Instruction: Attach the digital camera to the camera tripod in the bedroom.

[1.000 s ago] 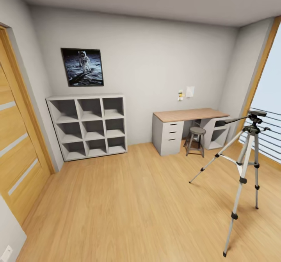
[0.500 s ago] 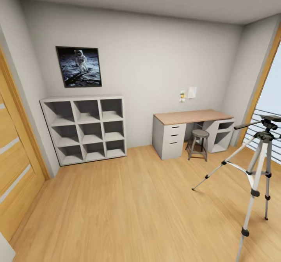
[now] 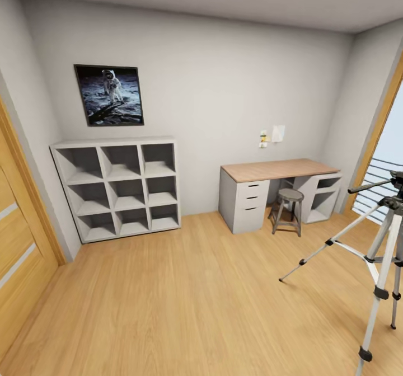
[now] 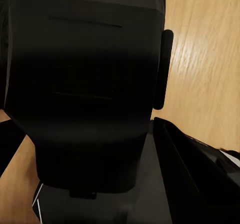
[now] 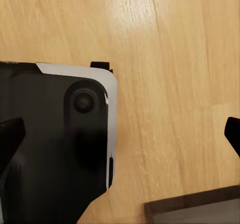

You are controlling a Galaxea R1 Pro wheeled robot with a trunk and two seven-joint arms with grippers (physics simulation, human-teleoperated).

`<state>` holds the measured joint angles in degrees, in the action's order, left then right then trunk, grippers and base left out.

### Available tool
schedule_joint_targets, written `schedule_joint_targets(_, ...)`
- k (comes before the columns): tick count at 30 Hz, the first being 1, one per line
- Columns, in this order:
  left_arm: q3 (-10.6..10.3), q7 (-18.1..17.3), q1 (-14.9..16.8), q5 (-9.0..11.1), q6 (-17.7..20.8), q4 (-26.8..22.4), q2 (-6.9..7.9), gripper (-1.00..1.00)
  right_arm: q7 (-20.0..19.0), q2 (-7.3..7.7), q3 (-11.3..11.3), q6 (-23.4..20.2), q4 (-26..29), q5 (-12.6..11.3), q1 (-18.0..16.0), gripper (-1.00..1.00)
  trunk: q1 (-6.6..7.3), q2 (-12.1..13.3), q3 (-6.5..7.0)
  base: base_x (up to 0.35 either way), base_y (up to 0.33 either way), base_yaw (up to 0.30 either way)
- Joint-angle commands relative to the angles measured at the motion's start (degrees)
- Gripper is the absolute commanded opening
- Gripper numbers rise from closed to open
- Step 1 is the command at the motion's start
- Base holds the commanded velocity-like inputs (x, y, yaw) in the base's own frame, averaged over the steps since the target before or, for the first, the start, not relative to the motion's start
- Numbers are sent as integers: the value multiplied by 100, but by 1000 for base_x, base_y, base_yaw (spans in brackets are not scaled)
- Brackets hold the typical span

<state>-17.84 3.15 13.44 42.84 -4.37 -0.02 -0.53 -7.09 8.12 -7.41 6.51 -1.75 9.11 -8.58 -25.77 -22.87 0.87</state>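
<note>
From my head view I looked across the bedroom, its light wood floor spreading over the lower half of the frame. The camera tripod stood at the right edge, partly cut off: silver legs splayed with black joints, one leg reaching left to a black foot on the floor, the black head with its long handle pointing left at middle right. Behind it, at the far right, a wood-framed window ran up the edge. Against the back wall, right of centre, stood the worktop with a wooden top and white drawers, a grey round stool just before it. Left of centre stood white cube shelves, and above them hung a framed astronaut picture. A wooden door filled the left edge.

In my left wrist view, dark robot bodywork took up most of the frame, with floor at upper right. I could not tell how my left hand stood.

In my right wrist view, two dark fingertips sat at opposite side edges, well apart, with bare floor between them: my right hand was wide open and held nothing. A black and white robot part lay at lower left.
</note>
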Motion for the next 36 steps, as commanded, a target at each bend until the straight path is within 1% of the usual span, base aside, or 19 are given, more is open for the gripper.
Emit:
schedule_joint_targets(1, -50, 23, 1, 22, -12, 0, -2, -100, -12, 3, -50, 34, -19, 56, -6, 100, -2, -5, -2, 0, 0, 0)
schedule_joint_targets(7, -48, 27, -45, 22, -23, 0, -12, -100, -11, 16, -50, 47, -19, 88, -4, 100, -2, -5, -2, 5, 0, 0)
schedule_joint_targets(12, -45, 26, -57, 22, -24, 2, -10, -100, -11, 27, -50, 51, -19, 96, -4, 100, -2, -5, -2, 167, 0, 0)
schedule_joint_targets(36, -44, 20, -61, 22, -20, 2, -9, -100, -11, 28, -50, 48, -19, 91, -3, 100, -2, -5, -2, 311, 0, 0)
